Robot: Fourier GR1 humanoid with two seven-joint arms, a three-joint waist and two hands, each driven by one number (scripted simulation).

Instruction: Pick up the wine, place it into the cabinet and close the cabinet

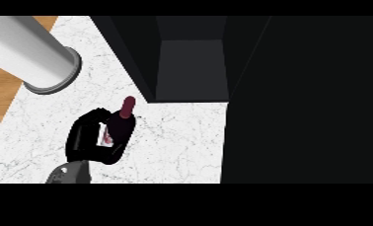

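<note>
Left hand (87,138) curled round wine bottle (120,124), neck pointing twd open dark cabinet (191,69); white marble counter (175,141), grey cylinder (40,57) at left.

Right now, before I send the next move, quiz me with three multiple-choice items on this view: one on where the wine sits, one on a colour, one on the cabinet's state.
1. Where is the wine bottle?
A. inside the cabinet
B. in the left hand, over the counter
C. lying on the wooden floor

2. What colour is the bottle's neck?
A. dark red
B. green
C. yellow

3. What state is the cabinet in?
A. closed
B. open, with the bottle inside
C. open, with nothing showing inside

Key: 1 B, the left hand curls round the bottle above the white marble counter. 2 A, the neck shows dark red. 3 C, its dark inside is exposed, door swung out at the right.
</note>
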